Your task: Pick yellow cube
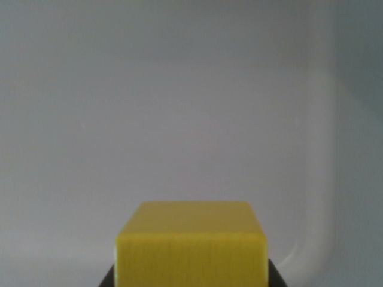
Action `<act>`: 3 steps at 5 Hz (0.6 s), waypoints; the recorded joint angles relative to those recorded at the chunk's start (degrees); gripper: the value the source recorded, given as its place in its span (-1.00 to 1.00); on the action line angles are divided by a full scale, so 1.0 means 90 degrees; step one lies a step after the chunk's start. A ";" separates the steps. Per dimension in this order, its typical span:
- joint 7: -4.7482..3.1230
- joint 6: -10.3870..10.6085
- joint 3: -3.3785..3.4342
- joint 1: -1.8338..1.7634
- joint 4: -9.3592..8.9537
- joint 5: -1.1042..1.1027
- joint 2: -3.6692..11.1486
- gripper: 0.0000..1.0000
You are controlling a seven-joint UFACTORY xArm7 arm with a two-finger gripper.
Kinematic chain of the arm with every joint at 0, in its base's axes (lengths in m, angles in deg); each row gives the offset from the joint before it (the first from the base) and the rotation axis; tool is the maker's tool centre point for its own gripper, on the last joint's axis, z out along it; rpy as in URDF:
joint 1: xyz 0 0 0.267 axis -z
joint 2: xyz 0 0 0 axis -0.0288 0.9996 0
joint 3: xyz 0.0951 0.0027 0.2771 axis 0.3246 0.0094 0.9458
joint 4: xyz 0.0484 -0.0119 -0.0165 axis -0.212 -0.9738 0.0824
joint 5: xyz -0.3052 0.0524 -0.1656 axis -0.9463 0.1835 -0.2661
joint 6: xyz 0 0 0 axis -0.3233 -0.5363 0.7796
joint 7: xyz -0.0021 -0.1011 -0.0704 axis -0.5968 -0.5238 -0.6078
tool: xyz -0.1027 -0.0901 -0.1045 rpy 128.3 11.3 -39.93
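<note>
The yellow cube [191, 242] fills the bottom middle of the wrist view, its top face and near face showing. Dark tips of my gripper [191, 281] peek out at the frame's bottom edge on both sides of the cube, one finger [108, 280] at its left face and the other at its right. Both press flush against the cube with no gap showing. The rest of the fingers lies below the frame edge. Whether the cube rests on the surface or hangs above it, I cannot tell.
A plain pale grey-white surface [179, 119] stretches behind the cube. A faint rounded raised rim [326, 179] runs down the wrist view's right side and curves in toward the bottom.
</note>
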 joint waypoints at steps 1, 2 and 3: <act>0.0022 -0.0182 -0.0002 -0.0004 0.0100 -0.0025 -0.0084 1.00; 0.0022 -0.0182 -0.0002 -0.0004 0.0100 -0.0025 -0.0084 1.00; 0.0039 -0.0326 -0.0003 -0.0007 0.0180 -0.0045 -0.0150 1.00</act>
